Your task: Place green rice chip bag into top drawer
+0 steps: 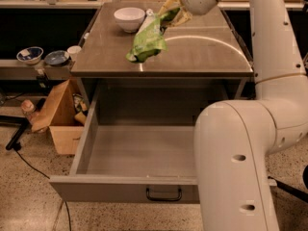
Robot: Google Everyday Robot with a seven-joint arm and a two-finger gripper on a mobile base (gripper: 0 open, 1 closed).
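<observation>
The green rice chip bag hangs crinkled from my gripper, which is shut on its upper end. It dangles above the counter top, a little right of the white bowl. The top drawer is pulled wide open below the counter, grey and empty, with its front panel and dark bar handle nearest the camera. My white arm fills the right side and hides the drawer's right part.
A brown cardboard box stands on the floor left of the drawer. Bowls and a small cup sit on a low shelf at the left. A dark cable runs across the speckled floor.
</observation>
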